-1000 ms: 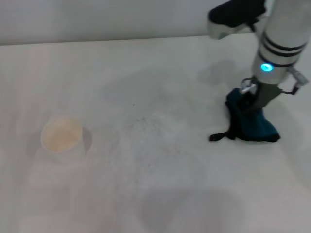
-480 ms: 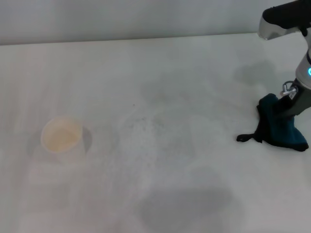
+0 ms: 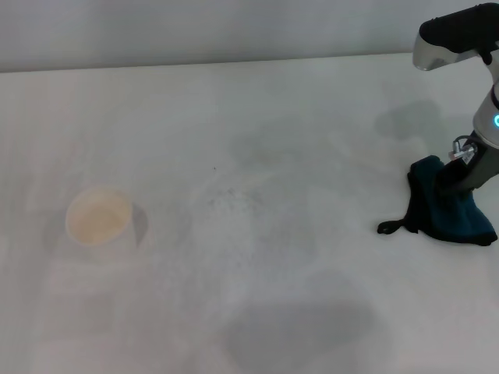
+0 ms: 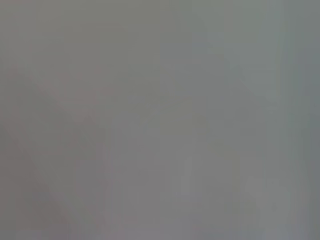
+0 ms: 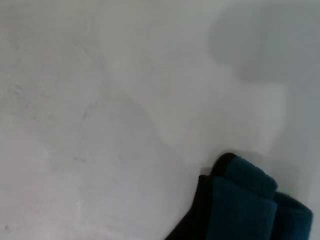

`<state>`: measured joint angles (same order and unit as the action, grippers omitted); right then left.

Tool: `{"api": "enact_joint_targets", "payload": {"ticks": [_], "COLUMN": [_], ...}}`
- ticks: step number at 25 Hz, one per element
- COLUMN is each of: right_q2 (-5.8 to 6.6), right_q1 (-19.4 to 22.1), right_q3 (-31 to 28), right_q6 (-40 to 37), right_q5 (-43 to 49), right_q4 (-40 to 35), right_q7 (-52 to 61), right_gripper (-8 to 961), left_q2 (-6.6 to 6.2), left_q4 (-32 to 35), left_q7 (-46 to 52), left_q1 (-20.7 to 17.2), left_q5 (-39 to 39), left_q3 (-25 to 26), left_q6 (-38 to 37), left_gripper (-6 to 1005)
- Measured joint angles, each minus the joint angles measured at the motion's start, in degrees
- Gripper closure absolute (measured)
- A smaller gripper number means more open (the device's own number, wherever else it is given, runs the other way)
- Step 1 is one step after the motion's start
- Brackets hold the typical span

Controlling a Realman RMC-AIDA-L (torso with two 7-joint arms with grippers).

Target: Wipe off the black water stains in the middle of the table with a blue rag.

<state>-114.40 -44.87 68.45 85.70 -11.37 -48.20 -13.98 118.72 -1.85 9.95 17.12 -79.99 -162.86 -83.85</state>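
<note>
Head view: right gripper [image 3: 456, 173] clamped on bunched dark teal-blue soft rag [image 3: 446, 209], resting at right side of wide white matte table [image 3: 257, 132]. No round black blot visible mid-table, only faint specks; wiping looks done. Pale paper cup [image 3: 97, 216] far left, open room between.
Left wrist view: blank grey.
Right wrist view: rag [image 5: 245, 207] on bare tabletop [image 5: 100, 100].
</note>
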Motion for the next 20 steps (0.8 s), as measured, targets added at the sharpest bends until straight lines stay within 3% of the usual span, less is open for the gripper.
{"api": "enact_joint_targets", "payload": {"ticks": [3,8,12,16,20], "right_q2": [-0.16,-0.62,-0.38,0.99,2.59], "right_q1": [0.2,1.0,2.5,3.6,5.7], "right_q3": [-1.0,-6.4,-13.6,-23.1,-28.8], "right_q6": [-0.3,-0.4,-1.7,-3.8,-8.0], "right_q5": [-0.3,-0.5,-2.7,-9.4,-16.4], "right_q4": [-0.8,-3.3,-6.3,-6.6,-5.6], "right_q7": [-0.9,-4.4,-9.2,-18.0,-25.3], "right_gripper": [776,610,609,609,609], "left_q2": [0.02,0.01,-0.03,-0.05,0.05], "left_q4": [0.0,0.0,0.0,0.0,0.1], "left_q7": [0.0,0.2,0.2,0.3,0.3], "left_q1": [-0.1,-0.2,-0.2,-0.3,0.0], "left_q5": [0.0,0.0,0.0,0.0,-0.5], "left_q3": [0.0,0.0,0.0,0.0,0.0], "left_q6": [0.0,0.0,0.1,0.1,0.2], "left_gripper": [119,120,120,120,120]}}
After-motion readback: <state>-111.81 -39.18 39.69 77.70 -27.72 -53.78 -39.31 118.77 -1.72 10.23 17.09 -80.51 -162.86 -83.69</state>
